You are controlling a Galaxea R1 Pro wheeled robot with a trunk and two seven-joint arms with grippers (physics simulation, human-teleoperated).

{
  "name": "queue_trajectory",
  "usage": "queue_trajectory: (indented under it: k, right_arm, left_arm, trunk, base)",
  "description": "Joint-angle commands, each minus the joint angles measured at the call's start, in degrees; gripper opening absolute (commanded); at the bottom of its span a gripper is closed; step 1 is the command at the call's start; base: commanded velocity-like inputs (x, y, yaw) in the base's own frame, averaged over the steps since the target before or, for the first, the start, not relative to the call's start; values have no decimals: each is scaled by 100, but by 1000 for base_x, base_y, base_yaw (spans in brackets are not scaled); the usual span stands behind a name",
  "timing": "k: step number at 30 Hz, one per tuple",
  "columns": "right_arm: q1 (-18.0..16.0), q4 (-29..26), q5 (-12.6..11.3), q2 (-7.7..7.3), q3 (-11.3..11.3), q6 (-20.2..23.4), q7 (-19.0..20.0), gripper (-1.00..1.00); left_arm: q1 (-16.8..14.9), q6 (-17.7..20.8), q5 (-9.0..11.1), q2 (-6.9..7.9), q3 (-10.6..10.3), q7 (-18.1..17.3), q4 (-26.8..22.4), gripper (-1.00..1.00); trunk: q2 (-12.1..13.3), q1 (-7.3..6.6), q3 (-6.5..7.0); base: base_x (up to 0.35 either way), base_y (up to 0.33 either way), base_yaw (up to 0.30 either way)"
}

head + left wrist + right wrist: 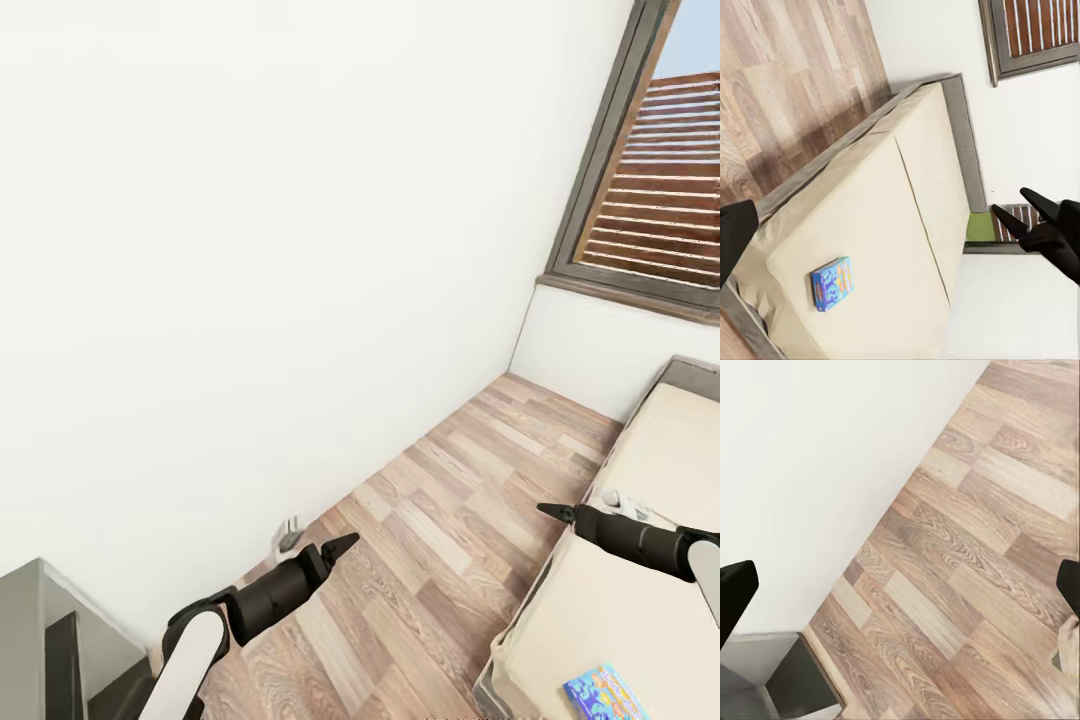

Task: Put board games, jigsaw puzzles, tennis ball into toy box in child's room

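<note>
Facing a white wall beside the bed (pixel 650 440), the robot carries nothing: left end effector (pixel 340 547) looks released, right end effector (pixel 553 512) state cannot be told, and the blue board game (pixel 608 695) lies uncollected on the mattress, so that pickup is pending.

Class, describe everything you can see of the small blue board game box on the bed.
The blue board game is a small flat rectangular box, apparently printed cardboard, with a blue edge and a busy yellow, pink and blue picture on its lid. It lies flat and closed on the beige bed, near one end of the mattress, alone. Only the mattress touches it; its print is illegible.
</note>
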Motion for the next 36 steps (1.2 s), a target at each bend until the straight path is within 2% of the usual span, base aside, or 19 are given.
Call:
queue_trajectory:
  k: [1, 8, 25, 33, 36]
  right_arm:
    - [-7, 0, 54, 0, -7, 24, 59, 100]
    - [-15, 32, 55, -6, -16, 24, 56, 100]
    - [-19, 49, 43, -2, -27, 24, 54, 100]
    - [-3, 39, 27, 23, -28, 24, 85, 100]
    - [2, 11, 23, 33, -23, 24, 93, 100]
  left_arm:
    - [-3, 26, 1, -2, 8, -9, -3, 100]
    - [-9, 130, 90, 23, 24, 15, -37, 100]
    - [25, 82, 80, 22, -8, 54, -253, 100]
    - [-47, 97, 71, -6, -4, 77, -69, 100]
    - [-201, 107, 69, -14, -5, 77, 222, 100]
  trunk:
    - [-12, 4, -8]
    - [-252, 135, -93]
    - [-934, 509, -342]
    - [-1255, 684, -472]
    - [-1375, 750, -523]
  base:
    - [0, 0, -281]
    - [0, 0, -281]
    - [0, 0, -279]
    - [0, 0, -145]
    - [0, 0, -54]
